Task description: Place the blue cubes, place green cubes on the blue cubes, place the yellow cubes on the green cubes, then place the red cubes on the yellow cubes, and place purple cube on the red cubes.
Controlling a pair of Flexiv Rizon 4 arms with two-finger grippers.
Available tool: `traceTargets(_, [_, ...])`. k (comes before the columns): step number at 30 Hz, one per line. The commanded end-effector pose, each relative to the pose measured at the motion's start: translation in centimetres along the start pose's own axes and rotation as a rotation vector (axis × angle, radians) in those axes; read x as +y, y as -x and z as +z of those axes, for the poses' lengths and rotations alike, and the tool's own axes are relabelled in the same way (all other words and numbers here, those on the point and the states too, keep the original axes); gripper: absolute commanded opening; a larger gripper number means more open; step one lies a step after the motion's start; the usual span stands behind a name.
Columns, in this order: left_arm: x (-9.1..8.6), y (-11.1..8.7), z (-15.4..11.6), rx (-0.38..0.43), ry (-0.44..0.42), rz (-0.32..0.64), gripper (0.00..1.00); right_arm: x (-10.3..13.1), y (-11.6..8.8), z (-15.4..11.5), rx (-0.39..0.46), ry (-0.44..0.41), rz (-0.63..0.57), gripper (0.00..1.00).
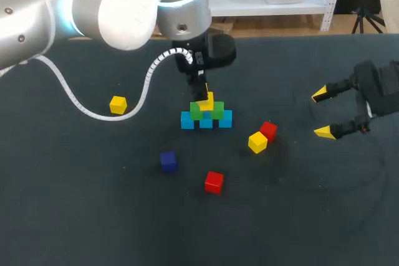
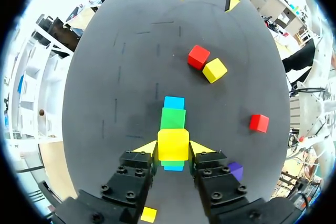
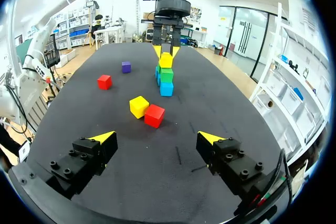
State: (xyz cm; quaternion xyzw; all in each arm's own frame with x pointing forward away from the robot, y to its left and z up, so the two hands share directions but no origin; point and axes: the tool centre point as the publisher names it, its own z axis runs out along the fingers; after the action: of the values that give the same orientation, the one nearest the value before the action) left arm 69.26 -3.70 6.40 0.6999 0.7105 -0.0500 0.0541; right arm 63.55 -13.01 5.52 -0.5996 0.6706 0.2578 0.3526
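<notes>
Found everything laid out on a flat, matte dark-grey bench [image 1: 75,216]. Counted three small light-blue cubes [image 1: 206,121] in a line with small gaps between them near the bench's middle, and took that blue row as the landmark. Saw two small green cubes [image 1: 217,110] seated side by side on top of the blue row. Saw one small bright-yellow cube [image 2: 173,144] over the green pair, centred above the blue row. Could not tell whether it rested on the green cubes or hung just clear of them.

Found the left tool [image 2: 174,148] directly over the blue row, pointing down. Saw its yellow-tipped fingers [image 2: 147,147] pressed to two opposite sides of the bright-yellow cube, so clamped on it. Found the right tool [image 1: 325,114] well apart from the blue row, on the right arm's side, with its fingers spread wide over bare bench.

Spotted a second yellow cube [image 1: 257,142] touching a small red cube [image 1: 268,131], both between the blue row and the right tool. Spotted a second red cube [image 1: 214,182] and a small dark purple cube [image 1: 168,161], apart from each other, on the blue row's head-camera side. Spotted a third yellow cube [image 1: 118,104] well apart from the blue row on the left arm's side, just beside a white coiled cable [image 1: 68,95].
</notes>
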Motion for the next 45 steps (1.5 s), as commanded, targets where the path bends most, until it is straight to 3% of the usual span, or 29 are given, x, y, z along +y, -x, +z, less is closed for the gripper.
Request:
traceTargets(1, [0.4, 0.1, 0.0, 0.003, -0.007, 0.001, 0.27, 0.0, 0.0, 0.0, -0.002, 0.0, -0.001, 1.0])
traceTargets(7, [0.4, 0.0, 0.1, 0.004, -0.009, 0.0, 0.29, 0.0, 0.0, 0.0, -0.002, 0.0, -0.001, 1.0])
traceTargets(15, [0.5, 0.0, 0.1, 0.001, -0.011, 0.002, 0.45, 0.0, 0.0, 0.0, -0.002, 0.0, -0.001, 1.0])
traceTargets(22, [0.5, 0.1, 0.1, 0.003, -0.011, 0.004, 0.5, 0.0, 0.0, 0.0, -0.002, 0.0, -0.001, 1.0])
traceTargets(24, [0.5, 0.1, 0.1, 0.004, -0.01, 0.001, 0.57, 0.0, 0.0, 0.0, -0.002, 0.0, -0.001, 1.0])
traceTargets(28, [0.4, 0.0, -0.4, 0.003, -0.005, 0.001, 0.96, 0.0, 0.0, 0.0, -0.002, 0.0, -0.001, 1.0])
traceTargets(29, [0.4, -0.1, -0.6, 0.002, -0.001, 0.0, 1.0, 0.0, 0.0, 0.0, -0.002, 0.0, -0.001, 1.0])
traceTargets(36, [0.3, -1.0, -3.1, -0.055, 0.043, -0.035, 1.0, 0.0, 0.0, 0.0, -0.002, 0.0, -0.001, 1.0])
traceTargets(45, [-0.5, -3.6, -5.3, -0.085, 0.092, -0.085, 1.0, 0.0, 0.0, 0.0, -0.002, 0.0, -0.001, 1.0])
